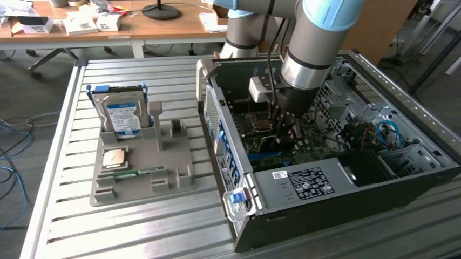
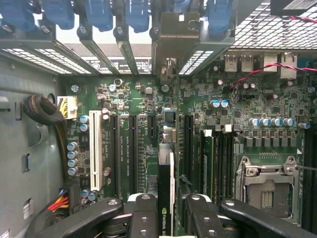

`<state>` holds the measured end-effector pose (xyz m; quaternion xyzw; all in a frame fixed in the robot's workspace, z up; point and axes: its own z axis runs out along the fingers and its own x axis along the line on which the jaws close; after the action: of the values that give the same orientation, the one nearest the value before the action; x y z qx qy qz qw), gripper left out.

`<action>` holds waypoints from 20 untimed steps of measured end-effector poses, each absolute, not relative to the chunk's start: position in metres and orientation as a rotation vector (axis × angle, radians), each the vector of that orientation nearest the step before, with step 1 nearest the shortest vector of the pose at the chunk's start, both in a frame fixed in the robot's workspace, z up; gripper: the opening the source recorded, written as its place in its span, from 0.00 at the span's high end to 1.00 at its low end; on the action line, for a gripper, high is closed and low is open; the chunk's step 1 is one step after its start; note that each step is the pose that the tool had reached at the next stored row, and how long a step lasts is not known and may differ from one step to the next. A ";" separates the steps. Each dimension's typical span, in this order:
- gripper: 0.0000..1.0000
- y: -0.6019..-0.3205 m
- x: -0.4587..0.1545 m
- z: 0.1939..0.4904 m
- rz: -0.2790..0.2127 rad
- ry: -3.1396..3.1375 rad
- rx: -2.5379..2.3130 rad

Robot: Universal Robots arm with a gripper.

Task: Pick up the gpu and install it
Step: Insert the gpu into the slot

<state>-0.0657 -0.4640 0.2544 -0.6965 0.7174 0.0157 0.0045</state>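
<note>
Inside the open case (image 1: pixel 403 162), the gripper (image 2: pixel 166 210) is clenched on the gpu (image 2: pixel 166 188), held edge-on over the motherboard (image 2: pixel 143 99) between the expansion slots. Its bracket (image 2: pixel 171 44) seems to meet the rear slot openings. The hard drive (image 1: pixel 122 116) stands in its holder (image 1: pixel 155 162) on the table (image 1: pixel 108 232).

The arm (image 1: pixel 317 38) comes down steeply from above into the open computer case (image 1: pixel 403 156), its grey wrist section upright over the case's motherboard. The gripper (image 1: pixel 284 127) points straight down, low inside the case and close above the board. In the wrist view the gripper (image 2: pixel 166 218) has its two black fingers (image 2: pixel 143 218) closed from either side on the gpu (image 2: pixel 166 198), which stands edge-on between them (the pads press on its two flat faces), hanging over the board's slots.
</note>
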 end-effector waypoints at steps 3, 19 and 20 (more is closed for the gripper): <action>0.73 -0.464 -0.066 0.254 0.049 2.247 -2.182; 0.73 -0.463 -0.066 0.252 0.050 2.247 -2.182; 0.73 -0.463 -0.067 0.252 0.050 2.247 -2.181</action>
<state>-0.0666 -0.4632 0.2521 -0.6964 0.7175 0.0159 0.0047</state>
